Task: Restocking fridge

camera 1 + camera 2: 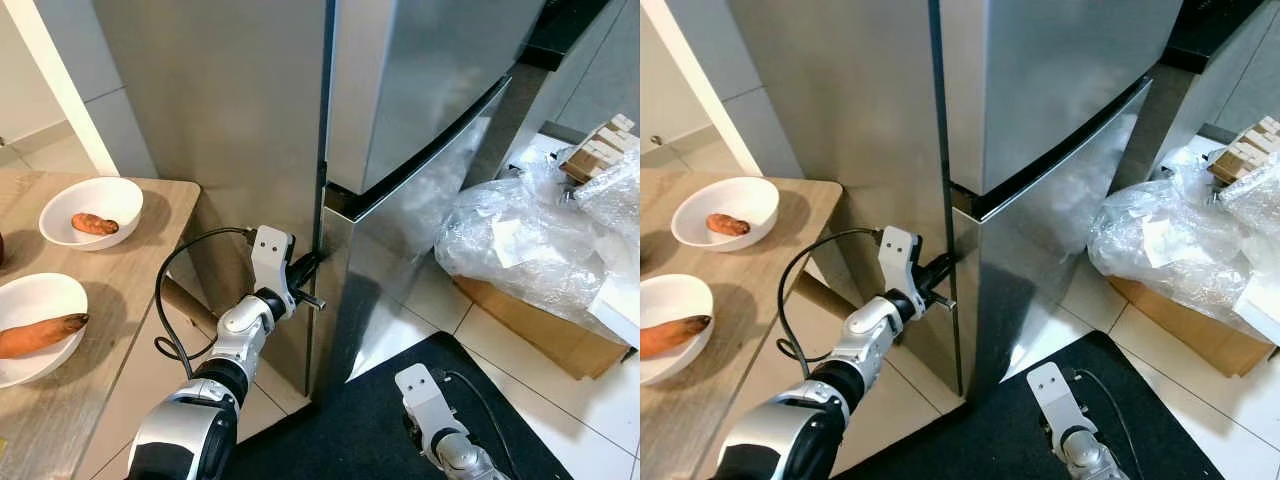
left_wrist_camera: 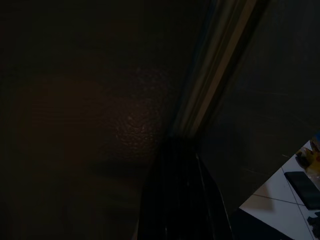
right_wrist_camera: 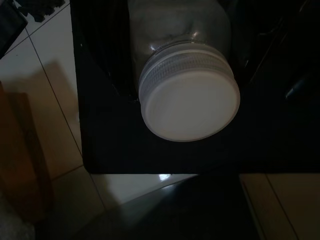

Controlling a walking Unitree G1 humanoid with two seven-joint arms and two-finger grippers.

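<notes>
Head camera, looking down: left gripper point(image 1: 306, 284) raised to the closed stainless fridge point(image 1: 420, 130), black fingers pushed into the dark vertical seam at the edge of the lower door point(image 1: 400, 270), just below the gap under the upper door. Spread of those fingers not readable here. Silver left arm stretched forward and up, white wrist camera housing tilted, black cable looping beside it. Right arm low at the bottom edge, over a black floor mat point(image 1: 370, 420). To the left, a wooden table point(image 1: 120, 270) with two white bowls, the far bowl point(image 1: 90, 208) and the near bowl point(image 1: 30, 325) each with a sweet potato. To the right, crumpled clear plastic sheeting point(image 1: 540, 235) over a cardboard box on pale tiles.

Left wrist camera: very dark; a black finger point(image 2: 180, 200) against the fridge seam, pale strip running upward.

Right wrist camera: right gripper point(image 3: 182, 65) clamped on a clear jar point(image 3: 180, 30), white screw lid point(image 3: 189, 102) facing the lens, dark mat and tiles behind. No legible label or writing.
</notes>
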